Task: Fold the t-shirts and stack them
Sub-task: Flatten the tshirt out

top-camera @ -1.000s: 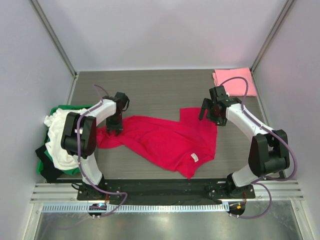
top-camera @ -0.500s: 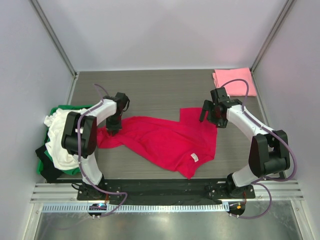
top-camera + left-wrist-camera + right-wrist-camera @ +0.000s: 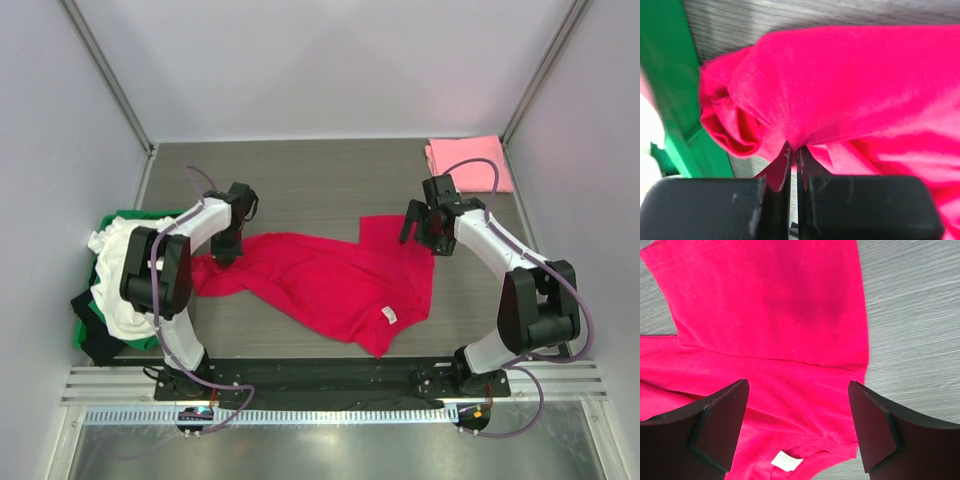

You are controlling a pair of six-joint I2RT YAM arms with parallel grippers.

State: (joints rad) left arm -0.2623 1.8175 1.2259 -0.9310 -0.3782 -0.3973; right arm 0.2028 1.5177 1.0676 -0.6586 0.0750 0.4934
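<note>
The crimson-red t-shirt (image 3: 330, 280) lies spread and rumpled across the middle of the table, its white neck tag (image 3: 390, 316) near the front. My left gripper (image 3: 228, 254) is shut on a fold at the shirt's left end; the left wrist view shows the cloth (image 3: 850, 90) pinched between the jaws. My right gripper (image 3: 420, 232) hovers open above the shirt's right sleeve; its wrist view shows the shirt (image 3: 770, 315) and tag (image 3: 787, 460) between spread fingers (image 3: 722, 422). A folded light pink t-shirt (image 3: 470, 163) lies at the back right. A white t-shirt (image 3: 118, 290) sits heaped in the crate.
A green plastic crate (image 3: 88, 325) stands at the left table edge, next to the left gripper; its green wall (image 3: 670, 90) shows in the left wrist view. White enclosure walls surround the grey wood-grain table (image 3: 320, 180). A metal rail (image 3: 320, 385) runs along the front.
My left gripper has closed on the shirt's end. My right gripper has edged a little to the right.
</note>
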